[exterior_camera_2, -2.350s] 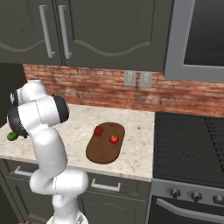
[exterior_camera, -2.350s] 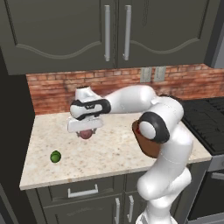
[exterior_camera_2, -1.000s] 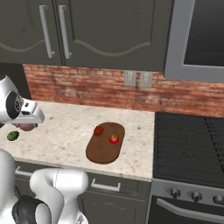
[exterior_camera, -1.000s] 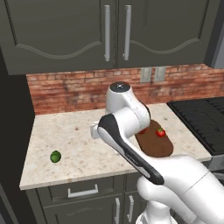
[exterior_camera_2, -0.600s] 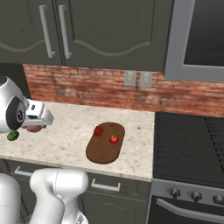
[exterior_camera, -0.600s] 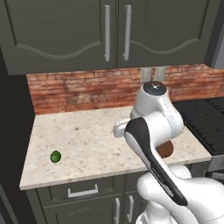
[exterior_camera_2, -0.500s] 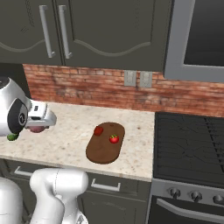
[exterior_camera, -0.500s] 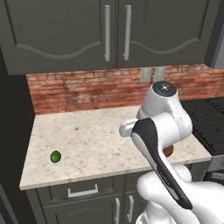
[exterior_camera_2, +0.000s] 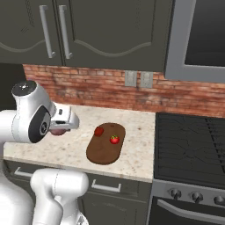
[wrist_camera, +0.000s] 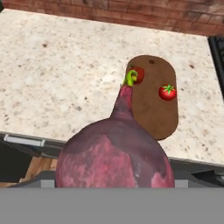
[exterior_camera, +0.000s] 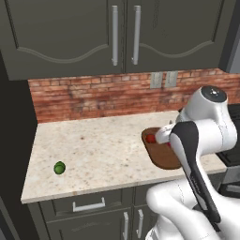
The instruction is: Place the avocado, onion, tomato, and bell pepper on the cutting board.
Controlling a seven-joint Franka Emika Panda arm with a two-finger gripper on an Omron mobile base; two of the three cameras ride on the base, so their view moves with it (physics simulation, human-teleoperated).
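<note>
Dark-brown wood marks the cutting board (exterior_camera_2: 105,146), an oblong slab with rounded corners lying on the pale speckled counter (exterior_camera: 101,145) close to the stove (exterior_camera_2: 189,149). Two foods sit on it: the bright-red tomato (exterior_camera_2: 114,139) with its green leafy top near the middle of the slab, and the darker-red bell pepper (exterior_camera_2: 99,131) toward the board's far left corner as the right base view shows it. The two rest apart from each other, both fully on the wood.

The onion (wrist_camera: 114,156), dull pinkish-purple with a long tapering neck and a small green sprout at its tip, looms large at the bottom of the hand view, right against the camera. In the right base view a bit of the same purple (exterior_camera_2: 58,131) shows under the white hand, up off the counter and left of the board. The gripper (exterior_camera_2: 61,127) is clamped around the onion with its jaws spread wide over the bulb; the fingertips themselves are hidden by it.

The avocado (exterior_camera: 59,167), small, dark green and glossy, lies alone on the counter near its front left edge, well apart from the board.
</note>
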